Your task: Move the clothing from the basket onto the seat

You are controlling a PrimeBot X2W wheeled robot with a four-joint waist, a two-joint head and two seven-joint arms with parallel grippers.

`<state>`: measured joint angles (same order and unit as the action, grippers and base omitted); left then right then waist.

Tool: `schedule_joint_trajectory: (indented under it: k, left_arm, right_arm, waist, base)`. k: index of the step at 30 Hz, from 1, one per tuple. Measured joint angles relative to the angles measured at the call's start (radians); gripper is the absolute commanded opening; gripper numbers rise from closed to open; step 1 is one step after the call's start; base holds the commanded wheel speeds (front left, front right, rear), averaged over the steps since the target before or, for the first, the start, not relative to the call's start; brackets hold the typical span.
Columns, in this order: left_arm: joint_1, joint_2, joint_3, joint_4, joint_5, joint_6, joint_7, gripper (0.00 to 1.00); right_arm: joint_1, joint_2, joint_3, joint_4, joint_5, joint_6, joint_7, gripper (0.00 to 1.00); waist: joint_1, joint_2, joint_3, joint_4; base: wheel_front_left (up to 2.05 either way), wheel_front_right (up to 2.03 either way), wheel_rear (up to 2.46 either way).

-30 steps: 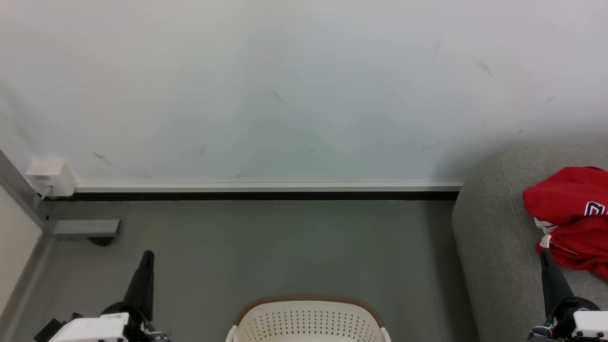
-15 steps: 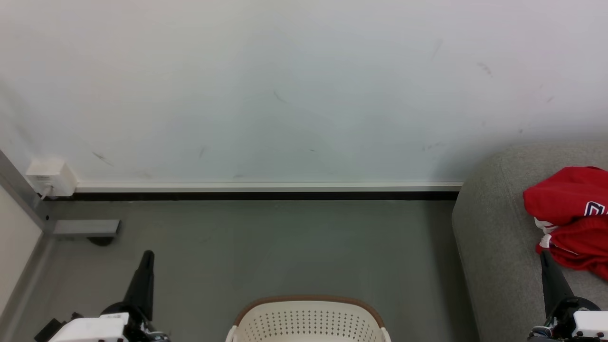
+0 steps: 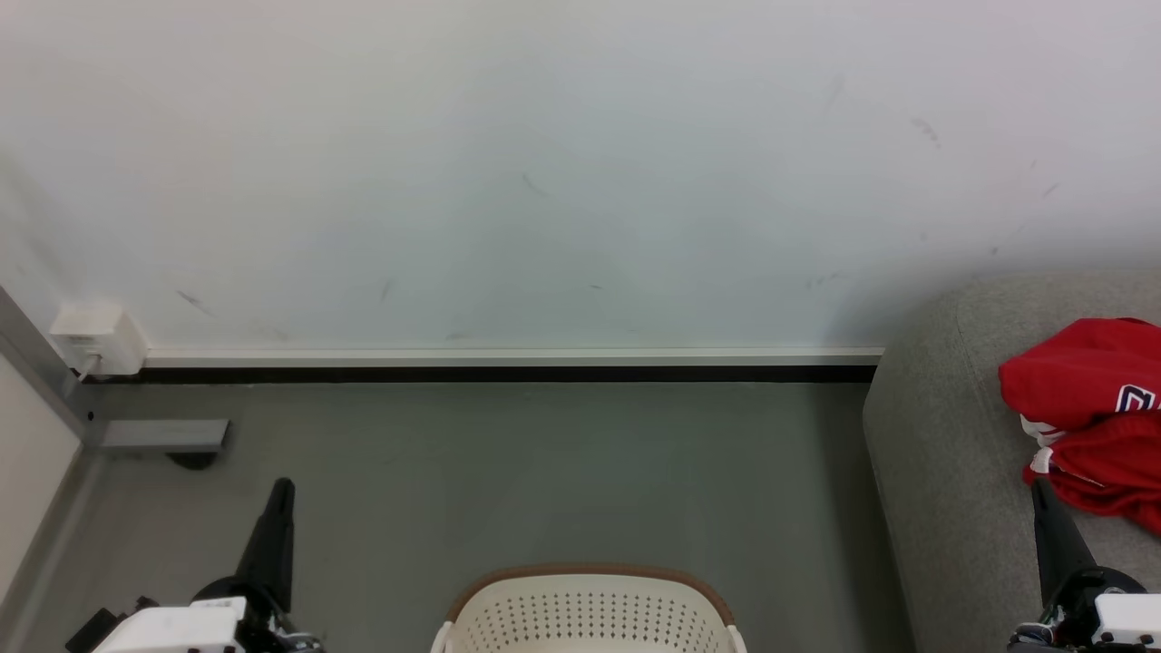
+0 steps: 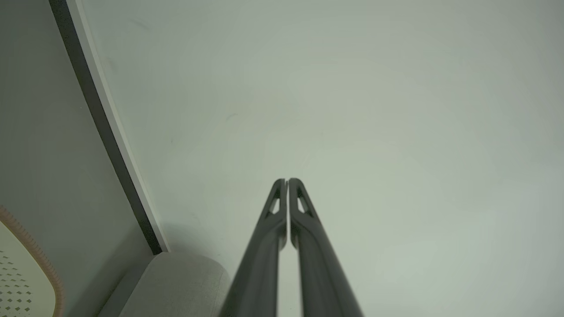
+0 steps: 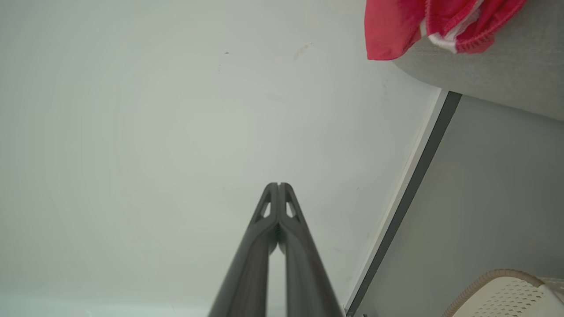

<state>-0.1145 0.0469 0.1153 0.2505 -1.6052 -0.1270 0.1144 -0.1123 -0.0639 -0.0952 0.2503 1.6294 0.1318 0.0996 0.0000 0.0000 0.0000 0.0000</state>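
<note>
At the bottom centre of the head view stood the basket (image 3: 588, 571), its tan rim and perforated white wall cut off by the frame edge, on a flat grey floor (image 3: 544, 453). At the lower left the left claw (image 3: 281, 492) pointed up the frame over that floor. Its own wrist view showed the two dark fingers brought together, holding nothing. At the lower right the right claw (image 3: 1043, 494) rose in front of the sofa (image 3: 943, 453), its fingers likewise closed tip to tip and empty in its wrist view. The red jersey (image 3: 1084, 399) lay crumpled on the sofa's grey cushion at the right edge of the frame, well apart from the basket, with white trim and part of a black numeral showing. Farther back, a white skirting strip (image 3: 508, 357) with a dark line beneath ran along the foot of a pale, lightly scuffed wall (image 3: 544, 181). A small white box (image 3: 95, 337) sat on that wall at the left, above a grey block (image 3: 163, 435) on the floor.
</note>
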Motion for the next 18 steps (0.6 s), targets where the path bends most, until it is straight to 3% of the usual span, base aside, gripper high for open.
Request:
schedule_joint_trajectory:
  k: [18]
  left_arm:
    - [0.000, 0.000, 0.000, 0.000, 0.000, 0.000, 0.000, 0.00]
  right_arm:
    - [0.000, 0.001, -0.002, 0.000, 0.000, 0.000, 0.000, 0.00]
  waist:
    - [0.0000, 0.0000, 0.000, 0.000]
  base:
    - [0.00, 0.00, 0.00]
